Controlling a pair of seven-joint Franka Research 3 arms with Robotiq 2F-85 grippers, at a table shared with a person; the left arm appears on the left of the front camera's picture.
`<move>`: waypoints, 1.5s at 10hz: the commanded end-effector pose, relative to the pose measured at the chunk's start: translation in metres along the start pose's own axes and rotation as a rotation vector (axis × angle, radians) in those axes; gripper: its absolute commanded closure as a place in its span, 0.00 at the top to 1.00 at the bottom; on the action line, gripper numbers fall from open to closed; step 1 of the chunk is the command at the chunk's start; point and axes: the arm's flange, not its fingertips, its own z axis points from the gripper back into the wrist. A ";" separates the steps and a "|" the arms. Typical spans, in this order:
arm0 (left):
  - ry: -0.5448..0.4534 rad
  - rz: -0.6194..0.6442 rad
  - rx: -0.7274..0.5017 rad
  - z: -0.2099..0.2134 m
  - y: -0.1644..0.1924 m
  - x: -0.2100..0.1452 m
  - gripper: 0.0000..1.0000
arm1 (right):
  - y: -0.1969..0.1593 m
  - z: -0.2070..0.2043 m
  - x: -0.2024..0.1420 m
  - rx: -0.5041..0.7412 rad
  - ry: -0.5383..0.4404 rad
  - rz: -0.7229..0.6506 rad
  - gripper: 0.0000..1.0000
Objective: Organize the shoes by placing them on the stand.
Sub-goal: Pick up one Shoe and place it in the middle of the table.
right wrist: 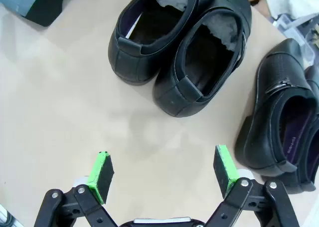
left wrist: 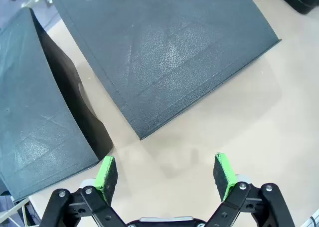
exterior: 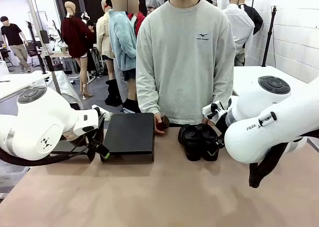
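Two matte-black, sloped platforms of the stand [left wrist: 169, 52] are seen side by side on the beige table [left wrist: 259, 117], the left gripper [left wrist: 167, 171] held near them with jaws spread wide. Glossy black round-toed shoes [right wrist: 174, 92] are grouped on the tabletop before the right gripper [right wrist: 162, 171], whose jaws are likewise spread.

Front cam: fixed on robot's side, facing across desk [exterior: 149, 197] to person [exterior: 184, 57] at far edge, whole scene. L wrist cam: close, looking down on stand [left wrist: 164, 52]. R wrist cam: close, down on shoes [right wrist: 174, 95]. Both patches also in front view.
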 end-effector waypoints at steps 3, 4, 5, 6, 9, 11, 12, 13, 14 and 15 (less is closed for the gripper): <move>0.000 0.000 0.000 0.000 0.000 0.000 1.00 | 0.000 0.000 0.000 0.000 0.000 0.000 1.00; 0.000 0.000 0.000 0.000 0.000 0.000 1.00 | 0.000 0.000 0.000 0.000 0.000 0.000 1.00; 0.000 0.000 0.000 0.000 0.000 0.000 1.00 | 0.000 0.000 0.000 0.000 0.000 0.000 1.00; 0.000 0.000 0.000 0.000 0.000 0.000 1.00 | 0.000 0.000 0.000 0.000 0.000 0.000 1.00; 0.000 0.000 0.000 0.000 0.000 0.000 1.00 | 0.000 0.000 0.000 0.000 0.000 0.000 1.00; 0.000 0.000 0.000 0.000 0.000 0.000 1.00 | 0.000 0.000 0.000 0.000 0.000 0.000 1.00; 0.000 0.000 0.000 0.000 0.000 0.000 1.00 | 0.000 0.000 0.000 0.000 0.000 0.000 1.00; 0.000 0.000 0.000 0.000 0.000 0.000 1.00 | 0.000 0.000 0.000 0.000 0.000 0.000 1.00; 0.000 0.000 0.000 0.000 0.000 0.000 1.00 | 0.000 0.000 0.000 0.000 0.000 0.000 1.00; 0.000 0.000 0.000 0.000 0.000 0.000 1.00 | 0.000 0.000 0.000 0.000 0.000 0.000 1.00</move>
